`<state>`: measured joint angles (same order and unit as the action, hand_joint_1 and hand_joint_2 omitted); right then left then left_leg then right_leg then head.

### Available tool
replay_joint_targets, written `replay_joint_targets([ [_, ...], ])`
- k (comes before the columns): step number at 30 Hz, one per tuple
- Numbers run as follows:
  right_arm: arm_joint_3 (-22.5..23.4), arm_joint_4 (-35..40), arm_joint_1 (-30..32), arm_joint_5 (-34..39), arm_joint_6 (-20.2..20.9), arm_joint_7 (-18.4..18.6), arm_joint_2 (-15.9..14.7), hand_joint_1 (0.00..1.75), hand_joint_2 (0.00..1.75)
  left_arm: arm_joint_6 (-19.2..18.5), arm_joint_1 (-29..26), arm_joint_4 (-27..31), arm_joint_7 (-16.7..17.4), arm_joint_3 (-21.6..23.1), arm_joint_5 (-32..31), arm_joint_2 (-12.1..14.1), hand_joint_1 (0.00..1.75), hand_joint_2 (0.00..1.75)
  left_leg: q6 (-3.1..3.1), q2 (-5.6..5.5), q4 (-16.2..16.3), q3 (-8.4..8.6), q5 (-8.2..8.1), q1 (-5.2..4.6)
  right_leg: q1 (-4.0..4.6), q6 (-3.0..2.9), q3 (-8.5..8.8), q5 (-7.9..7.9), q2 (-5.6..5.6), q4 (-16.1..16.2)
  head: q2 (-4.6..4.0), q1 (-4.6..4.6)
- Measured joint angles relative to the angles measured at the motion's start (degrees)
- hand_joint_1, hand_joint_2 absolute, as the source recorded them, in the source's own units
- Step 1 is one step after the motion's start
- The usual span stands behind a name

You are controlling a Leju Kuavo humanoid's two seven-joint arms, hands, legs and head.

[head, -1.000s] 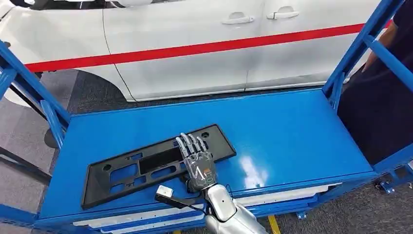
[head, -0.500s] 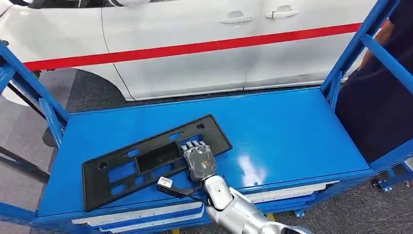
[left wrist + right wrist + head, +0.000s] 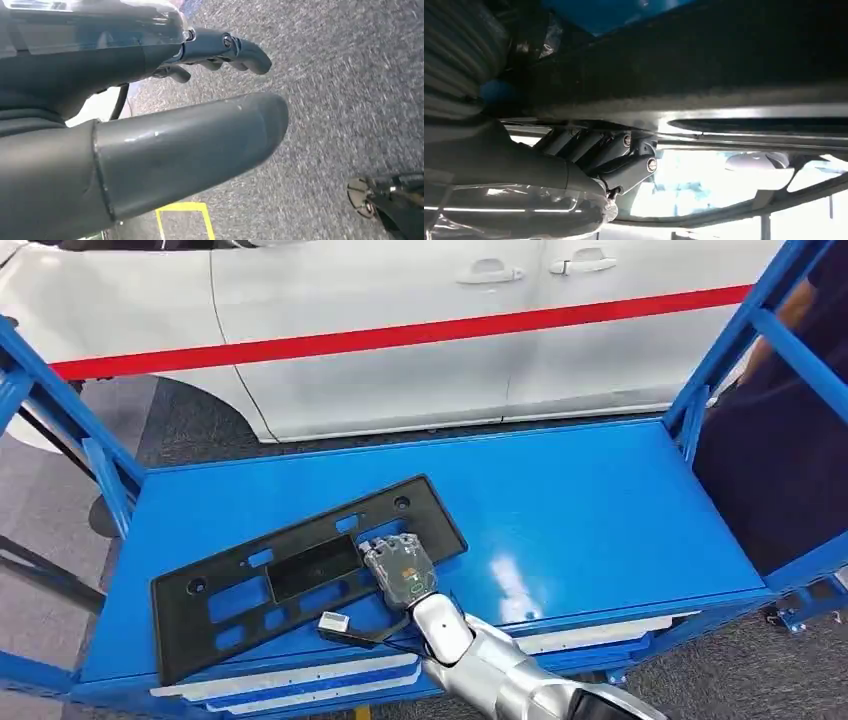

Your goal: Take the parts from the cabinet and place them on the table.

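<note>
A long black plastic panel (image 3: 315, 567) with several cut-outs lies slantwise on the left half of the blue cabinet shelf (image 3: 600, 500). My right hand (image 3: 398, 568) reaches in from the near edge and grips the panel's right part, fingers curled into a cut-out. In the right wrist view the dark fingers (image 3: 624, 150) hook around the panel's edge (image 3: 704, 65), which lies across the picture. My left hand (image 3: 175, 135) hangs over grey floor, thumb and fingers apart, holding nothing.
A white car (image 3: 400, 340) with a red stripe stands behind the cabinet. Blue frame posts (image 3: 720, 350) rise at both ends of the shelf. A person in dark clothes (image 3: 780, 440) stands at the right. A small white camera on a black bracket is fixed to my wrist.
My right hand's fingers went from flat on the panel to curled into it. The panel has slid left and turned, its right end moving away from the shelf's near edge with the hand.
</note>
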<state>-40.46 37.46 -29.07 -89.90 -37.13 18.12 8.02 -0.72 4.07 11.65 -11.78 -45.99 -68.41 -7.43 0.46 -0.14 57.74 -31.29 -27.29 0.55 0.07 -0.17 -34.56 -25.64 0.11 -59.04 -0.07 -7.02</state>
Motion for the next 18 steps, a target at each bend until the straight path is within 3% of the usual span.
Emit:
replay_joint_targets([
  [1, -0.3, 0.0, -0.1, 0.0, 0.0, 0.0, 0.0, 1.75, 1.75, 0.0, 0.0, 0.0, 0.0, 0.0, 0.0, 0.0, 0.00, 0.00, -0.38, 0.01, -0.2, 0.18, 0.06, 0.15, 0.16, -0.31, 0.05, 0.00, 0.02, 0.0, 0.00, 0.00],
  [3, -0.3, 0.0, -0.2, 0.7, -0.3, -2.0, 0.1, 1.75, 1.75, 0.0, 0.0, 0.0, 0.0, 0.0, 0.0, 0.0, 0.00, 0.00, -1.01, 0.05, 0.9, 0.07, -0.95, 0.26, -0.45, -1.02, 0.75, 0.39, -0.15, 1.0, 0.00, 0.00],
  [4, 0.0, 0.3, 0.1, 2.2, -0.5, -4.9, 0.2, 1.75, 1.75, 0.0, 0.0, 0.0, 0.0, 0.0, 0.0, -0.1, 0.00, 0.00, -1.27, 0.07, 3.3, -1.08, -2.75, 0.22, -0.56, -1.31, 0.80, 0.40, -0.24, 1.0, 0.00, 0.09],
  [6, 2.4, 3.8, 2.2, 7.5, -0.6, -12.4, 0.5, 1.75, 1.75, 0.1, -0.1, 0.0, 0.0, -0.1, 0.2, -0.2, 0.00, 0.00, -1.81, 0.09, 12.7, -5.53, -7.37, 0.53, -0.43, -1.49, 0.66, 0.38, -0.31, 1.0, 0.00, 0.04],
  [7, 3.6, 5.4, 3.3, 9.3, -0.6, -14.8, 0.7, 1.75, 1.75, 0.2, -0.2, 0.0, 0.0, -0.2, 0.3, -0.2, 0.00, 0.00, -1.96, 0.09, 16.3, -7.29, -8.47, 0.57, -0.38, -1.55, 0.60, 0.34, -0.30, 0.9, 0.00, 0.04],
  [8, 4.5, 7.2, 4.3, 12.4, -0.6, -17.5, 1.3, 1.75, 1.75, 0.3, -0.3, 0.0, 0.0, -0.3, 0.4, -0.2, 0.00, 0.00, -2.01, 0.09, 17.7, -8.01, -8.25, 0.57, -0.38, -1.57, 0.57, 0.32, -0.23, 0.8, 0.00, 0.04],
  [9, 5.3, 9.9, 5.6, 18.0, -0.6, -20.8, 1.9, 1.75, 1.75, 0.5, -0.3, 0.0, 0.0, -0.4, 0.6, -0.2, 0.00, 0.00, -2.01, 0.09, 16.4, -7.55, -6.75, 0.58, -0.39, -1.59, 0.59, 0.22, -0.12, 0.6, 0.00, 0.04],
  [10, 6.0, 14.2, 7.4, 25.6, -0.5, -25.7, 2.3, 1.75, 1.75, 0.7, -0.3, 0.0, 0.0, -0.6, 0.8, -0.1, 0.00, 0.00, -1.96, 0.09, 12.6, -5.89, -4.20, 0.60, -0.43, -1.51, 0.62, 0.03, -0.10, 0.4, 0.00, 0.04],
  [11, 6.5, 19.2, 9.5, 33.1, 0.0, -28.6, 2.6, 1.75, 1.75, 0.8, -0.3, 0.0, 0.0, -0.8, 0.8, -0.1, 0.00, 0.00, -1.86, 0.10, 6.9, -3.28, -1.21, 0.63, -0.46, -1.31, 0.64, -0.19, -0.13, 0.2, 0.00, 0.04],
  [12, 6.5, 24.3, 10.9, 38.9, 0.7, -30.7, 2.9, 1.75, 1.75, 0.8, -0.3, 0.0, 0.0, -1.1, 0.8, -0.1, 0.00, 0.00, -1.70, 0.13, 2.0, -1.10, 0.53, 0.68, -0.44, -1.03, 0.58, -0.40, -0.17, -0.1, 0.00, 0.04],
  [13, 6.8, 28.3, 11.9, 43.4, 1.3, -33.1, 3.3, 1.75, 1.75, 0.8, -0.3, 0.0, 0.0, -1.4, 0.8, -0.2, 0.00, 0.00, -1.52, 0.02, 1.0, -0.53, -0.39, 0.26, -0.04, -0.75, 0.29, -0.50, -0.19, -0.3, 0.00, 0.07],
  [14, 7.1, 32.7, 13.0, 49.3, 2.1, -36.7, 3.3, 1.75, 1.75, 0.8, -0.4, 0.0, 0.1, -1.6, 0.8, -0.2, 0.00, 0.00, -0.92, -0.06, 0.9, -0.82, -0.02, 0.21, -0.05, -0.52, 0.11, -0.43, -0.15, -0.4, 0.00, 0.00],
  [15, 7.3, 37.5, 14.5, 56.5, 3.1, -39.7, 3.3, 1.75, 1.75, 0.8, -0.4, 0.0, 0.2, -1.8, 0.8, -0.2, 0.00, 0.00, -0.80, -0.07, 1.0, -0.92, 0.01, 0.14, -0.08, -0.31, 0.11, -0.36, -0.18, -0.4, 0.00, 0.04],
  [16, 7.4, 43.8, 16.7, 64.6, 4.2, -41.4, 3.0, 1.75, 1.75, 0.8, -0.6, 0.0, 0.5, -2.0, 0.8, -0.2, 0.00, 0.00, -0.44, -0.15, 1.0, -0.95, -0.02, -0.02, -0.26, 0.02, 0.28, -0.31, -0.25, -0.2, 0.00, 0.04],
  [18, 7.7, 53.0, 19.9, 72.1, 5.6, -41.6, 2.1, 1.75, 1.75, 0.8, -0.7, 0.0, 0.8, -2.3, 0.9, -0.3, 0.00, 0.00, 0.51, -0.11, 0.2, -0.66, 0.54, 0.48, -0.38, 0.83, 0.21, -1.01, -0.16, -0.7, 0.00, 0.04],
])
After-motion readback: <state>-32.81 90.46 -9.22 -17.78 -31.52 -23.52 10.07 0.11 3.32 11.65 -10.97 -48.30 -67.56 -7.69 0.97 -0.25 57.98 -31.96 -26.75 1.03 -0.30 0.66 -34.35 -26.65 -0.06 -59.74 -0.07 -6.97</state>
